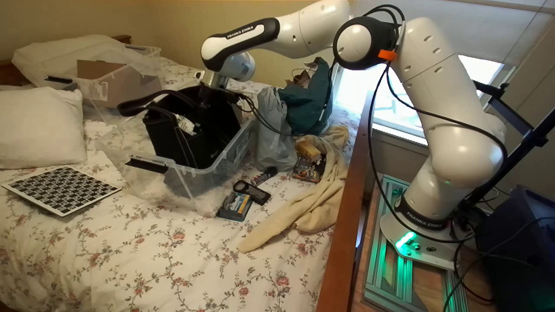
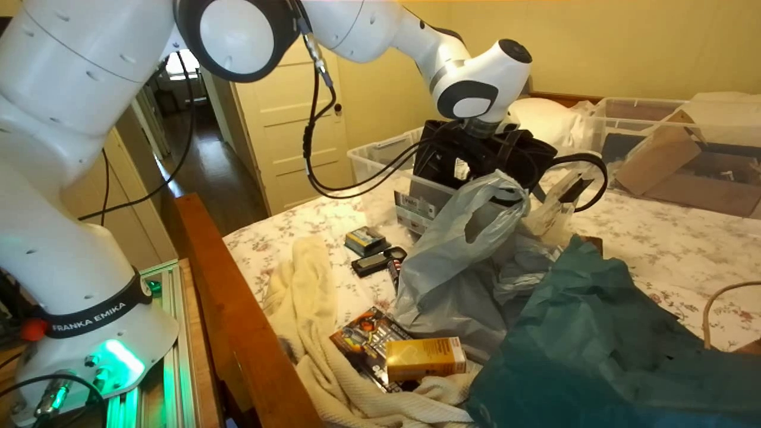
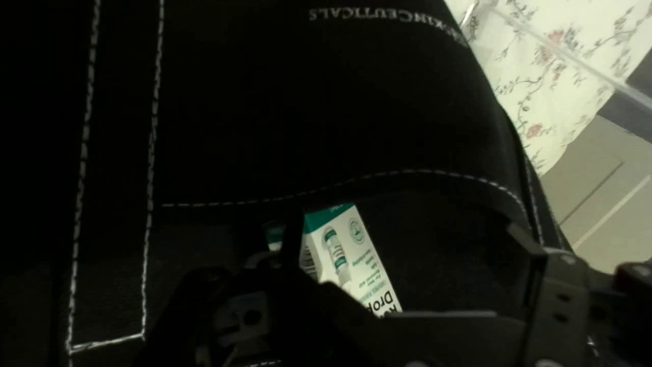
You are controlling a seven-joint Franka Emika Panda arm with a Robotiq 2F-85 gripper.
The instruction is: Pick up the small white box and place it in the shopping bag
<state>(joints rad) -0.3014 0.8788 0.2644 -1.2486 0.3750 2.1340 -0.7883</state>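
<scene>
1. A white robot arm point(image 1: 360, 41) reaches over a clear plastic bin point(image 1: 173, 186); in an exterior view its wrist end dips into a large black shopping bag point(image 1: 171, 145) standing in the bin, one dark loop handle point(image 1: 130, 108) jutting left.

2. The step in hand looks like the release: the small white box point(image 3: 361, 255) appears to lie inside the bag, with dark fabric around it, so the task seems all but done.

3. In the wrist view the jaws stand wide apart, nothing clamped between them. The box lies in the gap, toward its left side; whether it touches either tip, I cannot tell.

4. The next move likely calls for a slow, straight lift with the jaws spread, so that the box is not dragged up and the handle or limp walls are not snagged.

5. The box is a slim carton, white with a teal band at its far end, a drawing of a small bottle, and lettering that seems to read "Drop". It lies tilted, its near end hidden behind the base of the jaws.
</scene>
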